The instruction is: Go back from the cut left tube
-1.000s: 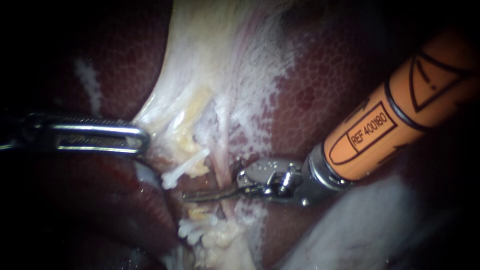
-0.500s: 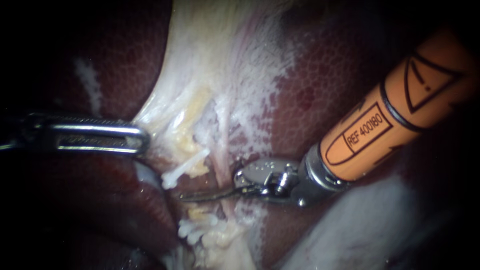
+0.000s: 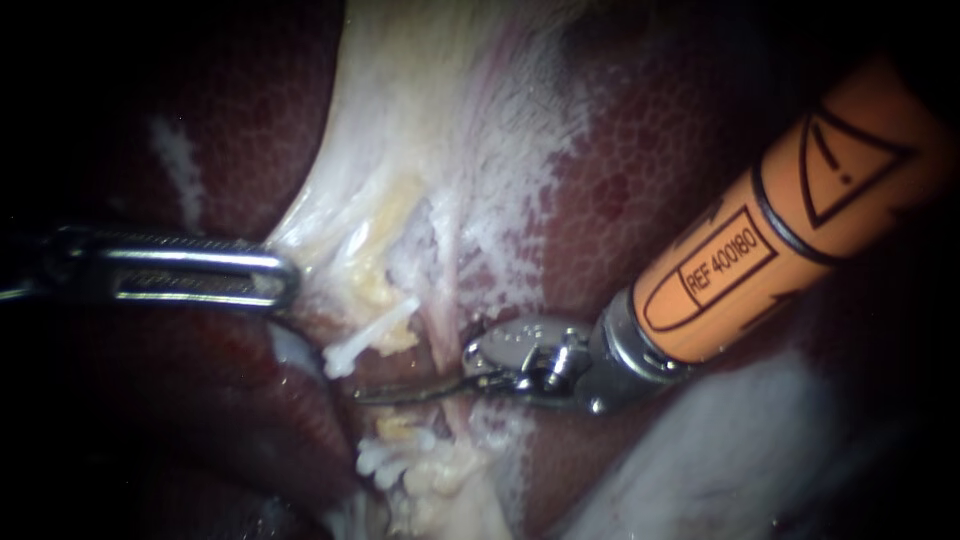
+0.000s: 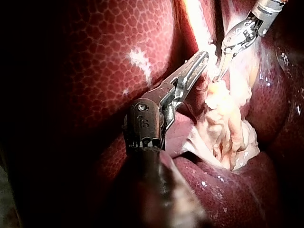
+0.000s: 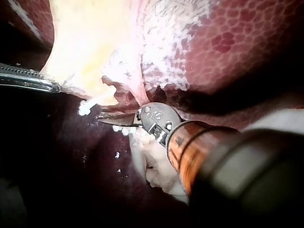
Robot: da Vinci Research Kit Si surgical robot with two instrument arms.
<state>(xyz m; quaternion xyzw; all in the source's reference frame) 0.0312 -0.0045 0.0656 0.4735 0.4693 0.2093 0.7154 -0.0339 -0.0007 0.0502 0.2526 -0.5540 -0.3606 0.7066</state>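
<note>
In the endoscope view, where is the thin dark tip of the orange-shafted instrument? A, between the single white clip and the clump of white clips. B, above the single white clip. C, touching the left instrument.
A: the right instrument's tip lies in the gap, the single white clip above it and the clump of white clips below.

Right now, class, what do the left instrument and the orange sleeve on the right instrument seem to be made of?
The left instrument looks like polished metal, probably steel: bright silver glints along it. The orange sleeve on the right instrument looks matte, likely plastic or a coating: no glints, black marks printed on it.
</note>
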